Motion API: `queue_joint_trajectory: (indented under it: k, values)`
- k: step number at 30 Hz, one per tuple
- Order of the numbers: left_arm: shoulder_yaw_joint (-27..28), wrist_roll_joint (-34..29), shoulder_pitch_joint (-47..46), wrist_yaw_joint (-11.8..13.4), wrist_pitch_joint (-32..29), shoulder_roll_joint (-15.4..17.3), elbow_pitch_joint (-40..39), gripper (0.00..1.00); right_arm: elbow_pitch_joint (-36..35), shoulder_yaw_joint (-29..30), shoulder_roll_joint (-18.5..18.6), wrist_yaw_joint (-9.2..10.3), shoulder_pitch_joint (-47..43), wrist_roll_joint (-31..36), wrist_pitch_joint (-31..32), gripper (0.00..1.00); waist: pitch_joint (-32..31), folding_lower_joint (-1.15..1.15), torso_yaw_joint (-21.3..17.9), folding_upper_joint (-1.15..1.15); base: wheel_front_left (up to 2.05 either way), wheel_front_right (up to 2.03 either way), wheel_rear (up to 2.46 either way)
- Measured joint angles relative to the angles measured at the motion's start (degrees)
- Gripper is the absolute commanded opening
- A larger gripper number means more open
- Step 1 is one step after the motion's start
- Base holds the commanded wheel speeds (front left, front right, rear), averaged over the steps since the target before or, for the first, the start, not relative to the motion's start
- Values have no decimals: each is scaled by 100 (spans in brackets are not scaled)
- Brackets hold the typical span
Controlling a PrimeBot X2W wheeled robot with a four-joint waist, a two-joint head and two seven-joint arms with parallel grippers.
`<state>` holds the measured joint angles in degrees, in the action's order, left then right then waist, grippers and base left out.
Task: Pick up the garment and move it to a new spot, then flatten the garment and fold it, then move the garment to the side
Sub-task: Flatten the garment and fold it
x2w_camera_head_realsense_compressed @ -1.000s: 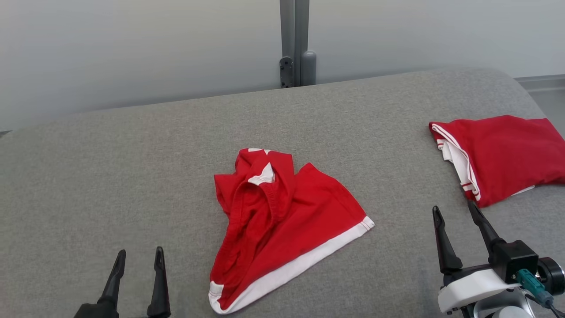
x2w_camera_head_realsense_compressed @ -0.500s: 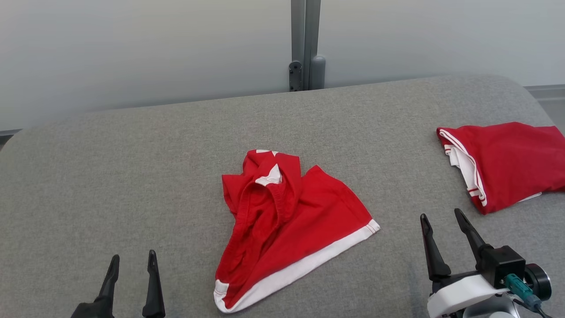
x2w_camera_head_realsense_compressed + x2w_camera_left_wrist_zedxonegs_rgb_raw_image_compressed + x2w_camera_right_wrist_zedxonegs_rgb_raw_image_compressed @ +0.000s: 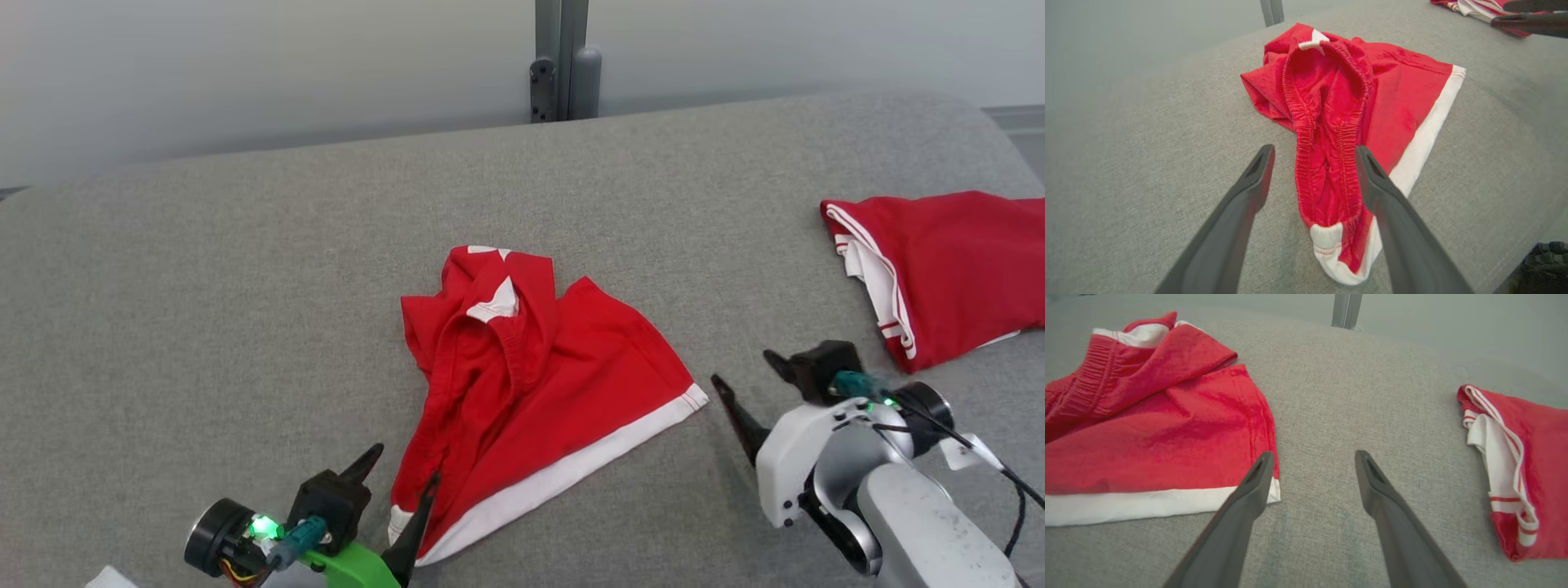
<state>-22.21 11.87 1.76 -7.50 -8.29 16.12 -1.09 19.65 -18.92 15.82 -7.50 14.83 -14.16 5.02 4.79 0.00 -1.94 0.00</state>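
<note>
Left wrist view: left hand (image 3: 1314,149) wide-open, empty.

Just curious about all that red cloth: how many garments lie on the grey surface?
2. Crumpled red shorts with a white hem lie in the middle; a folded red garment lies at the right edge, partly cut off, so more might lie beyond.

Looks like a bare lab or test space, wide grey fabric-covered surface (image 3: 204,269), plain pale partition wall (image 3: 245,65) behind it, grey metal post (image 3: 562,41)
</note>
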Motion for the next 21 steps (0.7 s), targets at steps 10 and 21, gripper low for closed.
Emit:
queue_joint_trajectory:
  k: [10,21]
  values:
    - [-844,773,-407,0,-911,813,-425,100,281,-1076,427,-1,487,-914,463,100,694,0,170,0,0,0,0]
    - [-1062,943,-520,-1,-1147,994,-324,100,487,-1326,435,-1,716,-1107,191,100,860,0,167,0,0,0,0]
